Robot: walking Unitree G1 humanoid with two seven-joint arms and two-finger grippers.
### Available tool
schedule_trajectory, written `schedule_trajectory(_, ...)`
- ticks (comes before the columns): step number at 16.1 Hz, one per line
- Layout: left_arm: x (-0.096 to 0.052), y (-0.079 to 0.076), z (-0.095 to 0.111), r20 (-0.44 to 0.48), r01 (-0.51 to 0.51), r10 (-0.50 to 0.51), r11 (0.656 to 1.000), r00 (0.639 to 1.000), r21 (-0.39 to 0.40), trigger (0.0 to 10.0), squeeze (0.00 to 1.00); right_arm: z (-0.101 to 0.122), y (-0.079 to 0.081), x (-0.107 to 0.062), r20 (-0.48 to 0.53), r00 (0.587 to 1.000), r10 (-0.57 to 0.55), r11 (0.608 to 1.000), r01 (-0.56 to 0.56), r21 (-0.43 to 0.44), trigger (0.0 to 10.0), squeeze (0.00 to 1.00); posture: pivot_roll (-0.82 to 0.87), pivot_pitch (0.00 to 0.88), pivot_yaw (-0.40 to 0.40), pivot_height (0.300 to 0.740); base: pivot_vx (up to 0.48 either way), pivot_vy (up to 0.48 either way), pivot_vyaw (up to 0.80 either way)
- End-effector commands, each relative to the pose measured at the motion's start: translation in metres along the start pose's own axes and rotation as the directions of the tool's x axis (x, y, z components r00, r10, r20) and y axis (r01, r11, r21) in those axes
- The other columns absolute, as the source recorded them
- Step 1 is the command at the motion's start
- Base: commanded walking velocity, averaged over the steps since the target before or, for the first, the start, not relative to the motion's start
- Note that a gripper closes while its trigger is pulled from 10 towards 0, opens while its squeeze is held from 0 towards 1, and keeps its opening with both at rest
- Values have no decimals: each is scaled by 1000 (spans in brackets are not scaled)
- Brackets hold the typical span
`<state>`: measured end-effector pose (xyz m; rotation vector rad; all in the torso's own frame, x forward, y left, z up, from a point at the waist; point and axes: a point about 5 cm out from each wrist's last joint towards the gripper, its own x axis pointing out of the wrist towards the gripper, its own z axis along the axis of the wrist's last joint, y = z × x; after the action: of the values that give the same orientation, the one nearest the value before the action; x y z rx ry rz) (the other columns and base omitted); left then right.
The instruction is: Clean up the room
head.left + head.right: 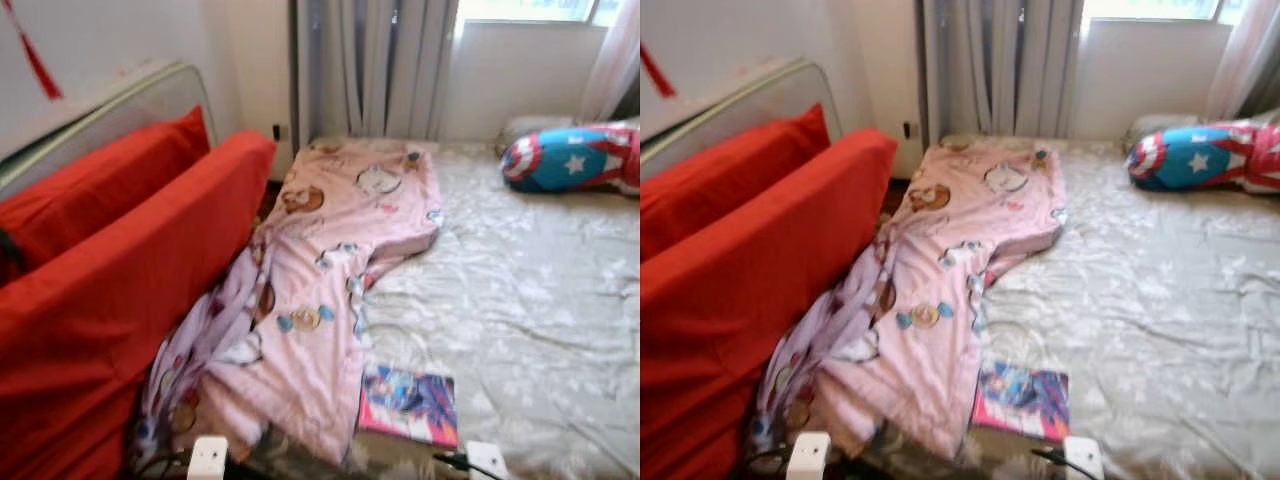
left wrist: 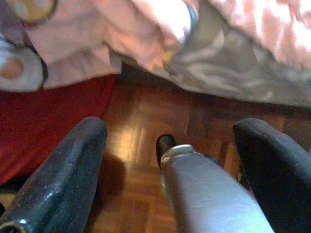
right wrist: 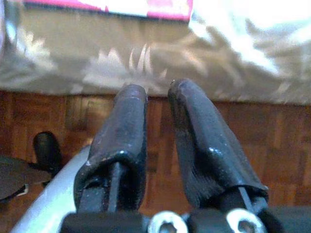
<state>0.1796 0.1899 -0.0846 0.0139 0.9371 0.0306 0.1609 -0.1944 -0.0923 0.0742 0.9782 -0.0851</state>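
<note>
Left eye view: I read no writing anywhere. The pink cartoon blanket (image 1: 320, 280) lies crumpled along the bed's (image 1: 530, 300) left edge, from 12 o'clock down to 7 o'clock, with 1 corner spilling toward the red cushions (image 1: 110, 270) at 9 o'clock. A colourful book (image 1: 410, 405) sits flat on the grey sheet at 6 o'clock, its left edge just beside the blanket's hem. A star-shield pillow (image 1: 570, 158) rests at 2 o'clock by the window wall. The right half of the sheet is bare, which gives open room. 2 white blocks at the bottom edge look like parts of my rig.

Right eye view: same scene; the book (image 1: 1022, 400) lies near the bed's foot edge.

Left wrist view: my left hand (image 2: 165, 165) hangs below the bed edge over the parquet floor (image 2: 141, 121), its 2 fingers (image 2: 63, 170) spread wide apart and empty. The blanket's hem and the sheet overhang at 12 o'clock, well apart from the fingertips. A silver limb stands between the fingers.

Right wrist view: my right hand (image 3: 158, 92) also hangs over the parquet, fingers (image 3: 121, 136) nearly together with a narrow gap, holding nothing. The book's pink edge (image 3: 146, 8) lies on the sheet at 12 o'clock, beyond the fingertips, apart from them.
</note>
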Motion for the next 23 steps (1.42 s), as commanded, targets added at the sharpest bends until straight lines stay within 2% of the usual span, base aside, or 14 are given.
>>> schedule_trajectory(1,-1,13,2,9,-29,29,999,1000,20,10000,0,6,11,2,26,999,27,1000,-27,1,10000,0,-57,0,-13,740,0,0,0)
schedule_trajectory(2,-1,14,6,32,-32,32,999,999,6,10000,0,10,10,2,45,999,17,1000,-17,0,10000,0,-54,0,-12,740,0,0,0)
schedule_trajectory(4,0,18,27,147,-24,26,1000,989,-16,10000,0,39,6,4,177,984,-8,999,1,37,10000,0,-53,0,-9,740,0,0,0)
schedule_trajectory(5,0,17,46,236,-4,13,999,972,-41,10000,0,61,5,3,280,960,0,1000,-6,21,10000,0,-50,0,-10,740,0,0,0)
schedule_trajectory(8,-3,14,95,437,36,-15,999,899,-39,10000,0,122,2,-8,554,832,17,995,39,-88,10000,0,-59,0,-3,740,0,0,0)
schedule_trajectory(9,-5,13,105,473,42,-19,998,881,-40,10000,0,138,-3,-12,611,792,3,996,52,-72,10000,0,-58,0,-3,740,0,0,0)
schedule_trajectory(10,-7,13,117,517,46,-20,998,856,-39,10000,0,157,-10,-20,682,731,-22,996,79,-52,10000,0,-58,0,-3,740,0,0,0)
schedule_trajectory(12,-10,9,135,578,56,-33,998,815,-23,10000,0,182,-14,-30,764,644,-38,992,115,-47,10000,0,-63,0,0,740,0,0,0)
schedule_trajectory(13,-12,6,148,612,59,-34,998,790,-22,10000,0,196,-11,-36,799,601,-7,988,126,-86,10000,0,-66,0,-2,740,0,0,0)
schedule_trajectory(14,-15,4,159,647,67,-40,998,761,-17,10000,0,208,-11,-42,835,551,-13,989,131,-71,10000,0,-64,0,-4,740,0,0,0)
schedule_trajectory(15,-18,2,165,672,75,-52,997,739,-4,10000,0,213,-11,-46,852,523,-25,993,112,-40,10000,0,-64,0,-2,740,0,0,0)
schedule_trajectory(17,-26,0,177,729,93,-65,996,681,2,10000,0,224,-4,-50,866,499,-26,1000,13,23,10000,0,-68,0,0,740,0,0,0)
schedule_trajectory(19,-32,2,184,769,90,-50,996,638,-10,10000,0,228,8,-55,887,462,19,1000,6,-24,10000,0,-66,0,-8,740,0,0,0)
schedule_trajectory(23,-41,-1,190,810,106,-67,994,583,7,10000,0,223,12,-61,903,429,13,999,-32,1,10000,0,-80,0,-2,740,0,0,0)
